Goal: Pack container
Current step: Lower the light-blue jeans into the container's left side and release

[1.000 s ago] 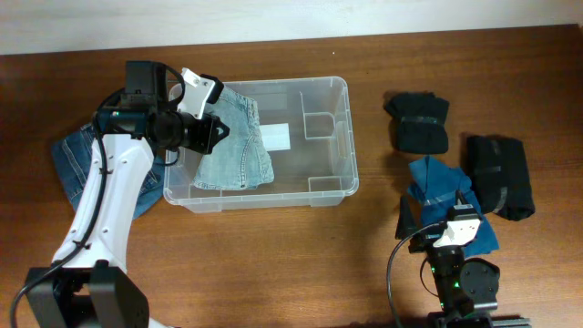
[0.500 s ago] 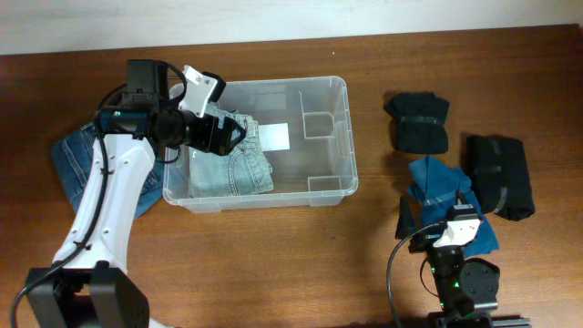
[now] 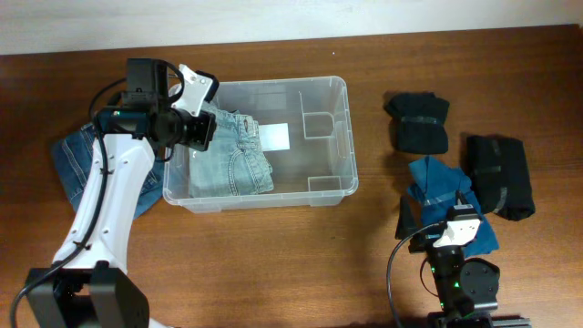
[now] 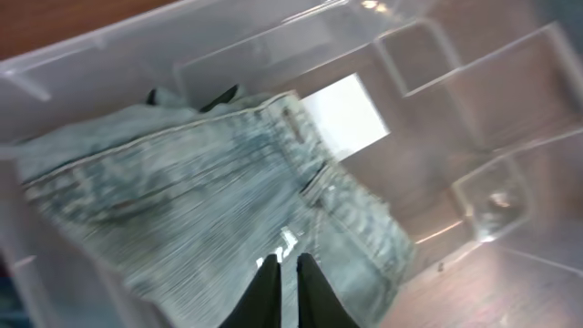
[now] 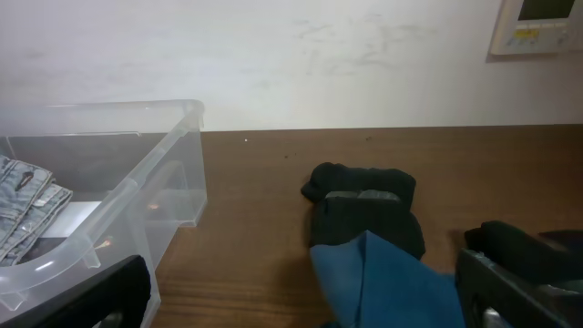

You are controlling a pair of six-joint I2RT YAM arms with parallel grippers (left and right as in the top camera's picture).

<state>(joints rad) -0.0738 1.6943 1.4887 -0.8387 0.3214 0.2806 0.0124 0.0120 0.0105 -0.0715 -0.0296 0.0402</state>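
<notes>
The clear plastic container (image 3: 343, 137) stands at the table's middle, with a white label (image 3: 276, 137) on its base. A folded pair of light-blue jeans (image 3: 235, 162) lies flat in its left half and also shows in the left wrist view (image 4: 200, 182). My left gripper (image 3: 200, 130) hovers at the container's left end, just above the jeans. Its fingers (image 4: 287, 262) are nearly together with nothing between them. My right gripper (image 3: 439, 211) is wide open and empty, low over a blue cloth (image 3: 437, 182) at the front right. The cloth also shows in the right wrist view (image 5: 383, 273), between the fingers (image 5: 301, 296).
Darker blue jeans (image 3: 73, 159) lie on the table left of the container, partly under my left arm. A black bundle (image 3: 417, 123) and a black folded garment (image 3: 501, 173) lie at the right. The container's right half holds no clothes.
The light jeans shifted a little within the container. The left gripper stayed nearly closed and drew back to the left. The right arm has not moved.
</notes>
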